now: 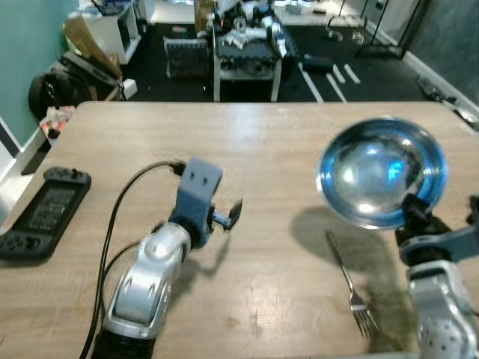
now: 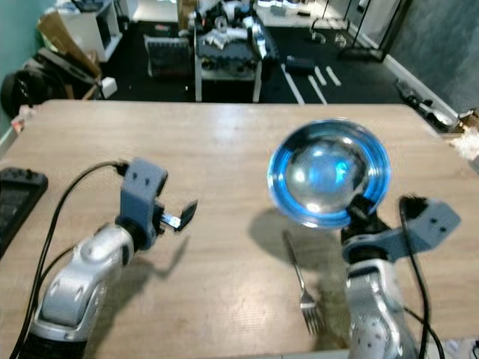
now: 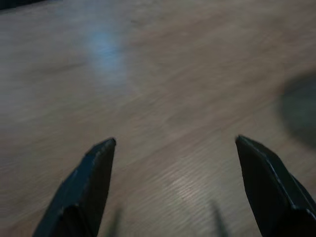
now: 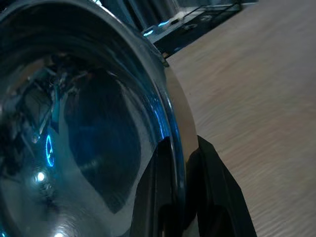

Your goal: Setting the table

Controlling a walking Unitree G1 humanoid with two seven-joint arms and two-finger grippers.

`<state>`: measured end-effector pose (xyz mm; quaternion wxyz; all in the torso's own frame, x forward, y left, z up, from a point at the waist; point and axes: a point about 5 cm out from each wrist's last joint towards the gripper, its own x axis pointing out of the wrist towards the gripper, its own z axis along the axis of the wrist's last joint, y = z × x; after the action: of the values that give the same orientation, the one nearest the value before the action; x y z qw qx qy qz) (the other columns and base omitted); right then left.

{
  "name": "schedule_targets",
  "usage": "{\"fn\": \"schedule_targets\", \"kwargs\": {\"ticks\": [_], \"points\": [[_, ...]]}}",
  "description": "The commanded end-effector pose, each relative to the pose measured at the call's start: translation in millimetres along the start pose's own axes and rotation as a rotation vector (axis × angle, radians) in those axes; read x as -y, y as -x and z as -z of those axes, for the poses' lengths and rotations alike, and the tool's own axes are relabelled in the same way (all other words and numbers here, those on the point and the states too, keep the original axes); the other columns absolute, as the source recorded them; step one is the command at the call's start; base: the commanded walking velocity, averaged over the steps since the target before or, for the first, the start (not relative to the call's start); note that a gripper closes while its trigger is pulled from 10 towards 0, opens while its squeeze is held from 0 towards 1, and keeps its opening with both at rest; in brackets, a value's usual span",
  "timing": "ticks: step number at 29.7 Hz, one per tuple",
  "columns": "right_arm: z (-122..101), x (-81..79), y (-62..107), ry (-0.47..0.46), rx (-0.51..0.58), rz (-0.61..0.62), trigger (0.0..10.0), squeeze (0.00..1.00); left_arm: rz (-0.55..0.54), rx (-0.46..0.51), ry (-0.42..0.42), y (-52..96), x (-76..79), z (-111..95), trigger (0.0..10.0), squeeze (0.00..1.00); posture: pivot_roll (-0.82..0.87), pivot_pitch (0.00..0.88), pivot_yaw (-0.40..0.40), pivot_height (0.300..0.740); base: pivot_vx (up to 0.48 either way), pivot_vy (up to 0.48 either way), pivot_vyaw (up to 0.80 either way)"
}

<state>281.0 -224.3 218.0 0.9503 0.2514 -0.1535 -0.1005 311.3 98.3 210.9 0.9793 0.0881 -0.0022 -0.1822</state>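
Observation:
A shiny steel bowl (image 1: 382,170) with a blue sheen hangs tilted above the right side of the wooden table (image 1: 247,142), casting a shadow below it. My right gripper (image 1: 416,212) is shut on the bowl's near rim; in the right wrist view both fingers (image 4: 165,197) clamp the rim of the bowl (image 4: 74,128). A metal fork (image 1: 352,288) lies flat on the table just left of my right arm, tines toward me. My left gripper (image 1: 228,215) hovers open over the table's middle left, fingertips (image 3: 94,173) wide apart with bare wood between them.
A black handheld game console (image 1: 41,213) lies at the table's left edge. Beyond the far edge stand a cluttered white cart (image 1: 247,45), a backpack (image 1: 52,86) and boxes on a dark floor. A black cable (image 1: 123,202) runs along my left arm.

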Motion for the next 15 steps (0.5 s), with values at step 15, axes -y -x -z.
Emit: {"fn": "schedule_targets", "kwargs": {"ticks": [15], "points": [[23.2, -0.8, 16.7, -0.066, -0.029, 0.147, 10.0, 0.0, -0.061, 0.093, -0.036, 20.2, -4.4, 1.9, 10.0, 0.0, 0.03, 0.162, 0.061, 0.74, 0.0, 0.0, 0.0]]}}
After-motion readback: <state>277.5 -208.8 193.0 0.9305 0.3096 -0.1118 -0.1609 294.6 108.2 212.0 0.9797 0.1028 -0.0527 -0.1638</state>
